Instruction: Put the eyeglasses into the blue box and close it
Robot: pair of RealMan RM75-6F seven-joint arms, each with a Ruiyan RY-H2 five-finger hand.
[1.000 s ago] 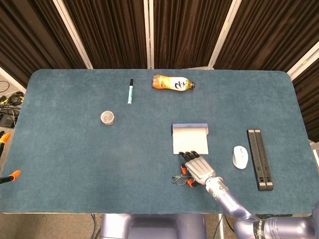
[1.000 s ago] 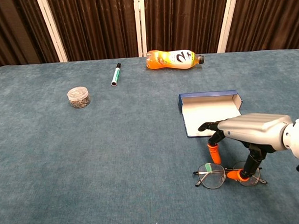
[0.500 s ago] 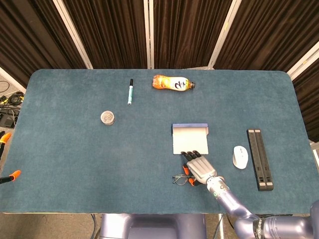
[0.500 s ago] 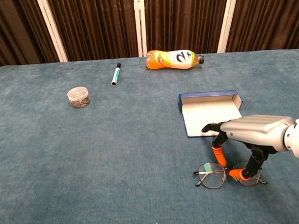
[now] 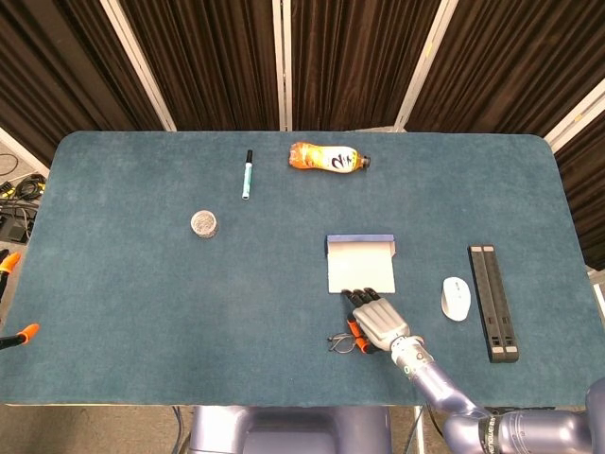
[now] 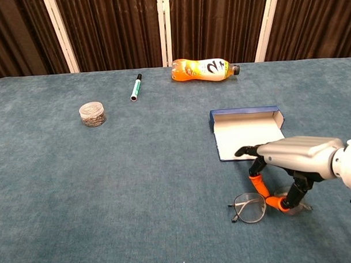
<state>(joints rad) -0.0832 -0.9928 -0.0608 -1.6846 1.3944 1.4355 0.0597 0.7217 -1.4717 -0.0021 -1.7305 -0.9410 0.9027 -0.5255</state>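
The eyeglasses lie near the table's front edge, thin-framed, also seen in the head view. My right hand arches over them, and its orange-tipped fingertips pinch together at the bridge, so the frame tilts with one lens raised. In the head view the right hand covers the right lens. The blue box sits open just beyond the hand, shallow with a white inside, its blue far wall upright. My left hand shows only at the left edge of the head view.
An orange drink bottle lies at the back. A green marker and a small round tin are to the left. A white mouse and a long black bar sit right of the box.
The right hand's orange fingertips have drawn together at the glasses' bridge. The glasses, flat on the table before, now tilt with the right lens lifted.
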